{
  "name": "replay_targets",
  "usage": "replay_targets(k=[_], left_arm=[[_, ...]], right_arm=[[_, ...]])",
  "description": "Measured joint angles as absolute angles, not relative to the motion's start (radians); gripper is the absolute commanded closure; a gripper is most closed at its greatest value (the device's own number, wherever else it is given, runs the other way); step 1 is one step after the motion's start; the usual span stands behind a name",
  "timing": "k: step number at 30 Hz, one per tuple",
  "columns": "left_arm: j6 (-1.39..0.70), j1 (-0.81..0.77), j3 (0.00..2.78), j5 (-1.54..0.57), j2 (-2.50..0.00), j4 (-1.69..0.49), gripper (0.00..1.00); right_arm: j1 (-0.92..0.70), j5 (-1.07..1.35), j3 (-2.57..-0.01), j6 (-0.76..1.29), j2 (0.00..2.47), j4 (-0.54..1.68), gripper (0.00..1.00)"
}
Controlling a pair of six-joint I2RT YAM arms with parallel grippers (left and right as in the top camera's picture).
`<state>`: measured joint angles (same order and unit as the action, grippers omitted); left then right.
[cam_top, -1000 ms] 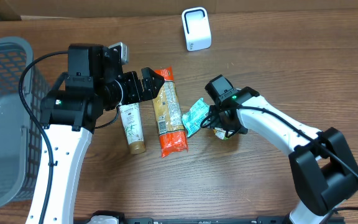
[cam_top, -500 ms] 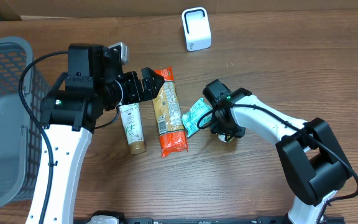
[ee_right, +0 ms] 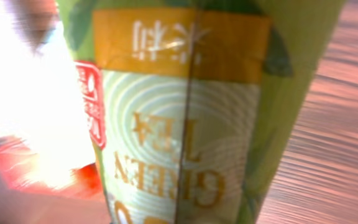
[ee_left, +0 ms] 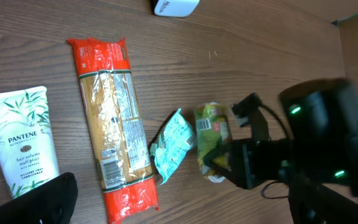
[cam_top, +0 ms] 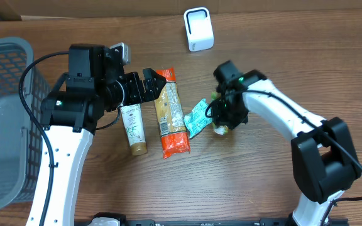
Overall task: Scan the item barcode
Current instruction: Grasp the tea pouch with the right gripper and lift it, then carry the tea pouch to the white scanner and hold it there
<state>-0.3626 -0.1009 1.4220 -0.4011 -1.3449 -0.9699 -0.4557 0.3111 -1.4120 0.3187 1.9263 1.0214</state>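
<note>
Green tea packet, on the table just beside the teal sachet, is now pinched by the right gripper, whose fingers have closed in, its long axis roughly parallel to the pasta pack; the left gripper gapes wide.

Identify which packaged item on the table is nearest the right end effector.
The green tea packet: it alone sits inside the right end effector. The teal pouch, the long orange pack and the Pantene tube lie outside its grasp.
</note>
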Motion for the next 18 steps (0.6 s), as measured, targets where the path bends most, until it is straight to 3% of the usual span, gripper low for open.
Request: replay_targets(k=[12, 18], left_arm=[[-0.363, -0.101, 1.422, -0.401, -1.345, -0.970, 0.00], [-0.363, -0.101, 1.422, -0.401, -1.345, -0.970, 0.00]], right_arm=[[-0.257, 1.077, -1.429, -0.132, 1.856, 1.153, 0.96], [-0.212, 1.238, -1.430, -0.249, 1.856, 1.205, 0.96]])
